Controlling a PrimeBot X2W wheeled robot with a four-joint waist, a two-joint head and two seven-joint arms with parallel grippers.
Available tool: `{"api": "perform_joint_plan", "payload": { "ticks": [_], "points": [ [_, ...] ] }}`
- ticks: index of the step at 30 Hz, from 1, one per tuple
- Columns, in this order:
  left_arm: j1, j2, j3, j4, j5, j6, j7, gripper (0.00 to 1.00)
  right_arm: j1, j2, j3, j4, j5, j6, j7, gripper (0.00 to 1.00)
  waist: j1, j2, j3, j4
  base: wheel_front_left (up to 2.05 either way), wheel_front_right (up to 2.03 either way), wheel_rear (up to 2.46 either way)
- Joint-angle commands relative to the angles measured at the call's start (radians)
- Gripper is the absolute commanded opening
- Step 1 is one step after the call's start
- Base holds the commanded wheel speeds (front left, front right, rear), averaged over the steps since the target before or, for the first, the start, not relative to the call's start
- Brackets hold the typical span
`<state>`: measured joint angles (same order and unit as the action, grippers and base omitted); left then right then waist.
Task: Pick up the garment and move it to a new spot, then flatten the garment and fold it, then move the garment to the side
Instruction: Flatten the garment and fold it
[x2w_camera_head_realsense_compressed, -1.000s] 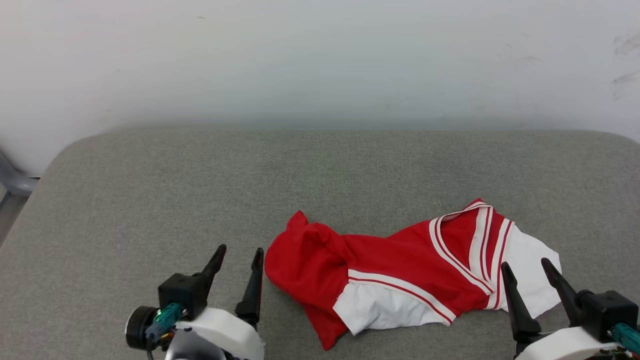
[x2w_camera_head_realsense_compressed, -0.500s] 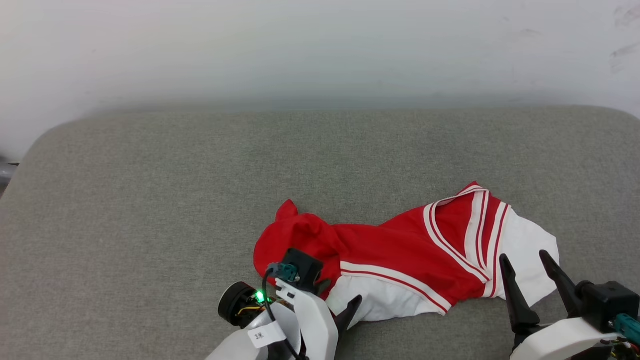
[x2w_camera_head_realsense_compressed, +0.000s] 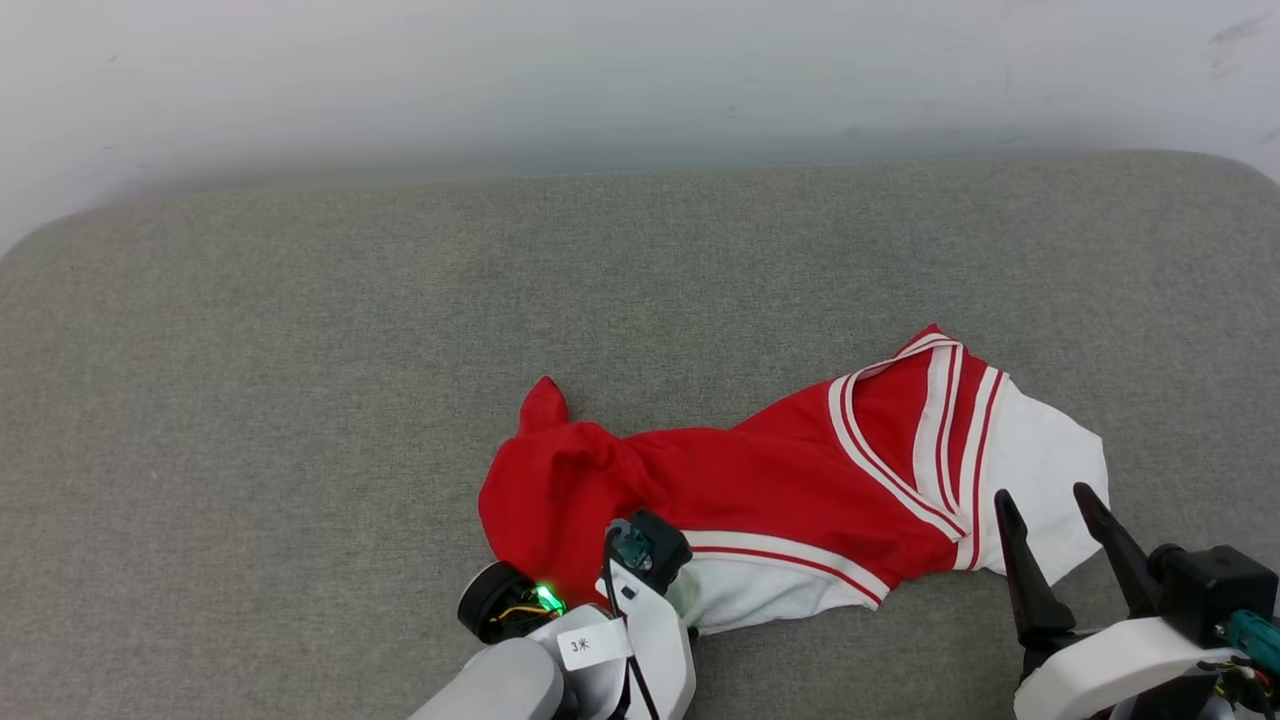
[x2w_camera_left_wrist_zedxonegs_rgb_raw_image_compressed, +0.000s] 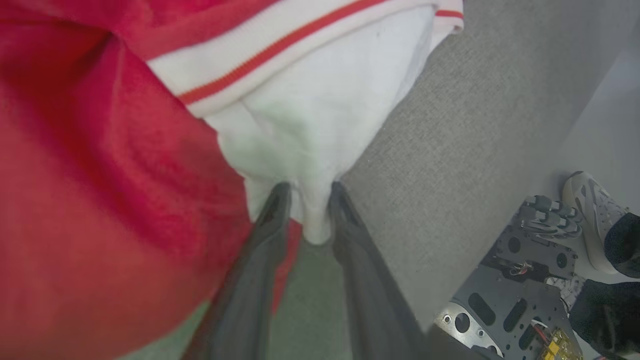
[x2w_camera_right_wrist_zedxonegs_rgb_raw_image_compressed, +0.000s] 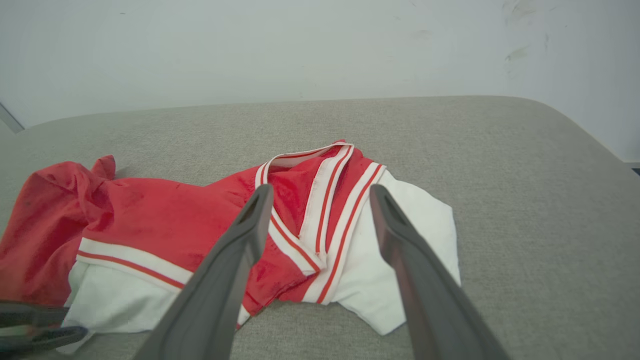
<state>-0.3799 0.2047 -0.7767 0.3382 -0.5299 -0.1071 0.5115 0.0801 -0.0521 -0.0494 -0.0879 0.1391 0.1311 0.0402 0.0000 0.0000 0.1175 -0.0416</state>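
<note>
The garment (x2w_camera_head_realsense_compressed: 760, 480), a red jersey with white sleeves and striped trim, lies crumpled on the grey cushion (x2w_camera_head_realsense_compressed: 300, 400). My left gripper (x2w_camera_head_realsense_compressed: 685, 605) points down at its near edge. In the left wrist view the garment's white sleeve (x2w_camera_left_wrist_zedxonegs_rgb_raw_image_compressed: 310, 115) bunches to a point between that gripper's (x2w_camera_left_wrist_zedxonegs_rgb_raw_image_compressed: 310, 200) two fingers, which press it from both sides. My right gripper (x2w_camera_head_realsense_compressed: 1042, 500) stands open just in front of the other white sleeve, apart from it. Its right wrist view shows the garment (x2w_camera_right_wrist_zedxonegs_rgb_raw_image_compressed: 175, 220) beyond its spread jaws (x2w_camera_right_wrist_zedxonegs_rgb_raw_image_compressed: 320, 192), with the left fingers (x2w_camera_right_wrist_zedxonegs_rgb_raw_image_compressed: 35, 325) at the lower left.
A pale wall (x2w_camera_head_realsense_compressed: 640, 70) rises behind the cushion, whose rounded far corners show at both sides. Beside the cushion's near edge, the left wrist view shows the robot's metal base plate (x2w_camera_left_wrist_zedxonegs_rgb_raw_image_compressed: 505, 295) and a person's shoe (x2w_camera_left_wrist_zedxonegs_rgb_raw_image_compressed: 590, 215) on the floor.
The head camera has tilted down. My left arm swung right from the bare cushion to the garment's near edge, turned downward and closed in on the white sleeve. The right gripper kept its place.
</note>
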Motion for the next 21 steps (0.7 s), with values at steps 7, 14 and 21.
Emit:
{"api": "perform_joint_plan", "payload": {
  "ticks": [7,14,21],
  "points": [
    [-0.051,0.02,-0.016,0.006,0.024,-0.011,-0.074,0.0,-0.007,0.003,-0.011,0.017,0.019,-0.001,-0.014,1.0,0.0,0.0,-0.017,0.013,0.0,0.0,0.0],
    [-0.04,0.071,0.032,-0.105,0.037,0.029,-0.141,0.0,0.022,0.003,-0.029,0.025,0.034,-0.001,-0.008,1.0,0.0,0.0,-0.051,0.046,0.0,0.0,0.0],
    [-0.01,0.198,0.127,-0.287,0.047,0.122,-0.124,0.0,0.049,0.002,-0.046,0.024,0.039,-0.001,0.011,1.0,0.0,0.0,-0.085,0.093,0.0,0.0,0.0]
  ]
}}
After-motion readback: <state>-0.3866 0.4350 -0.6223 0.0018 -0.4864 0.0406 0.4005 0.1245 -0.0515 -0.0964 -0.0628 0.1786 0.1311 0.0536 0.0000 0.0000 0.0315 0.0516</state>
